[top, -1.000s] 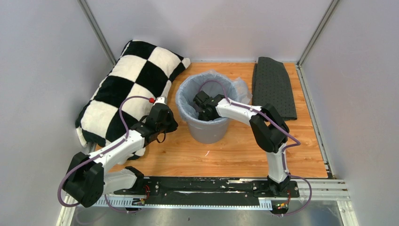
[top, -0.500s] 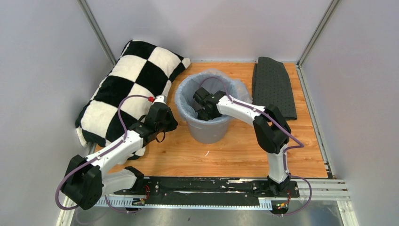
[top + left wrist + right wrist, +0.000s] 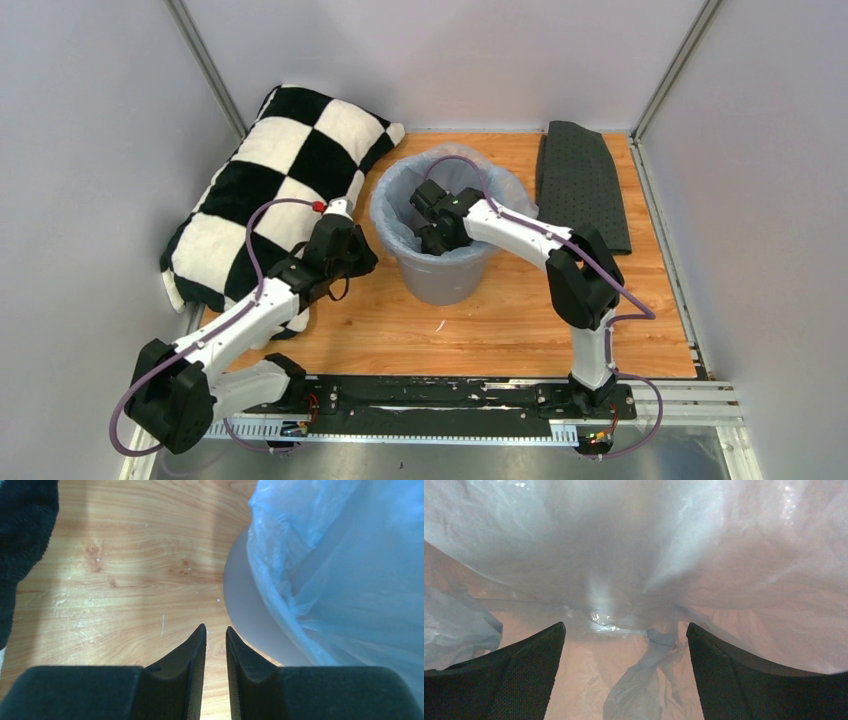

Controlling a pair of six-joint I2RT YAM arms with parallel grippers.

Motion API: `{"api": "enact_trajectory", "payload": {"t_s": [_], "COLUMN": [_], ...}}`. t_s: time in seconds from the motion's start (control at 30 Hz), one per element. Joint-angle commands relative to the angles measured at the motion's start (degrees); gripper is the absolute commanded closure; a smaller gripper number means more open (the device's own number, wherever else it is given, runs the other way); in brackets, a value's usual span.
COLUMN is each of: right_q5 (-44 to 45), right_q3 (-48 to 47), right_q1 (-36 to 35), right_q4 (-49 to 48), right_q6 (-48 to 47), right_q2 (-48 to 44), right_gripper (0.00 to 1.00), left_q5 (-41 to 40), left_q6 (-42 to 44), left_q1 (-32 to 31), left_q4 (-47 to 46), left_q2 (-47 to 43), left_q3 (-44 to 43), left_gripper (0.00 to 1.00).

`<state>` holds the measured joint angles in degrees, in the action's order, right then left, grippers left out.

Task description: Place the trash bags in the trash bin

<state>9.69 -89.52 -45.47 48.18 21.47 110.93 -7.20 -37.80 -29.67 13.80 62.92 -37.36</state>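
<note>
Currently the right gripper (image 3: 625,630) is spread wide inside the trash bin (image 3: 440,282), gripping nothing, with the trash bag (image 3: 634,555) lining the walls around it. The left gripper (image 3: 215,631) is almost closed and empty, above the wooden table (image 3: 500,320) just beside the bin. A checkered pillow (image 3: 270,190) lies left, a dark cloth (image 3: 580,185) far right.
</note>
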Motion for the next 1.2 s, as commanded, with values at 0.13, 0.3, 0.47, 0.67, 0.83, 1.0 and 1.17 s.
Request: {"api": "enact_trajectory", "payload": {"t_s": [0.13, 0.3, 0.47, 0.67, 0.83, 1.0, 1.17], "right_q5": [1.2, 0.3, -0.4, -0.9, -1.2, -1.3, -1.2], "right_q3": [1.7, 2.2, 2.8, 3.4, 4.2, 4.4, 4.0], "right_q1": [-0.8, -0.5, -0.2, -0.2, -0.1, -0.2, -0.1], "right_q4": [0.9, -0.2, -1.0, -1.6, -2.2, -2.3, -2.0], "right_q6": [1.1, 1.1, 0.9, 1.0, 1.1, 1.1, 1.2], "right_q2": [0.5, 2.3, 3.6, 4.4, 5.0, 5.3, 4.3], "right_gripper": [0.09, 0.09, 0.09, 0.09, 0.09, 0.10, 0.10], "left_q5": [-0.6, -0.1, 0.4, 6.7, 10.8, 12.3, 12.2], "left_q6": [2.2, 2.4, 1.7, -0.2, -0.8, -1.1, -0.5], "left_q1": [0.6, 0.6, 0.6, 0.6, 0.6, 0.6, 0.5], "left_q4": [6.2, 10.6, 13.7, 10.7, 7.7, 5.7, 5.7], "left_q2": [-6.2, -9.9, -13.5, -13.9, -11.8, -10.1, -8.0], "left_q3": [-5.7, -10.1, -14.3, -17.8, -18.8, -18.4, -18.5], "left_gripper": [0.74, 0.70, 0.67, 0.53, 0.49, 0.50, 0.55]}}
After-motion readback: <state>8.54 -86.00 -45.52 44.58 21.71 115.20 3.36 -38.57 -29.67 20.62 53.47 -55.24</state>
